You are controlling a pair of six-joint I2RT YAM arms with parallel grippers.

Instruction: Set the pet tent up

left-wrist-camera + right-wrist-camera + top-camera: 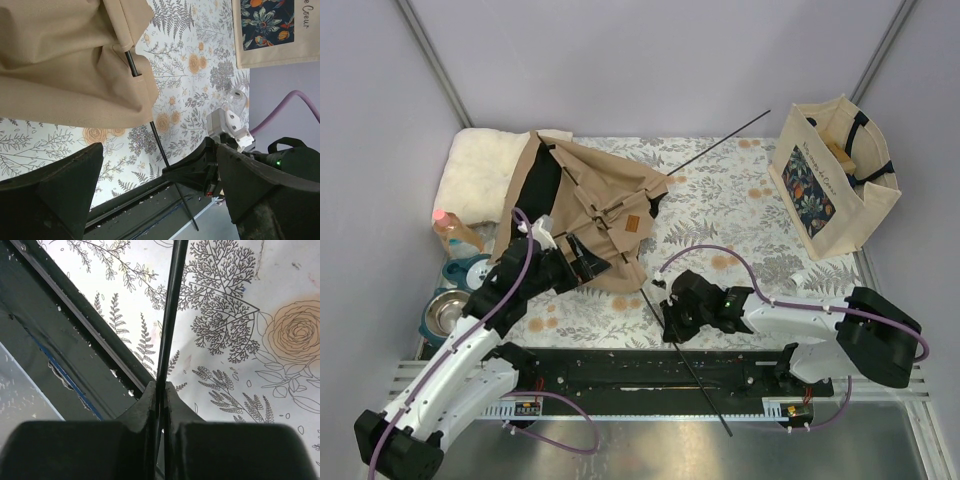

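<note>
1 pole (171, 310) clamped in right jaws | left jaws wide near pet tent (592, 205)

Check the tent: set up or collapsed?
Collapsed: the tent lies crumpled flat on the table, one pole jutting out past the near edge.

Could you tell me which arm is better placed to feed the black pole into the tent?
Probably right: the right gripper is shut on the pole; the left gripper hangs open by the tent.
</note>
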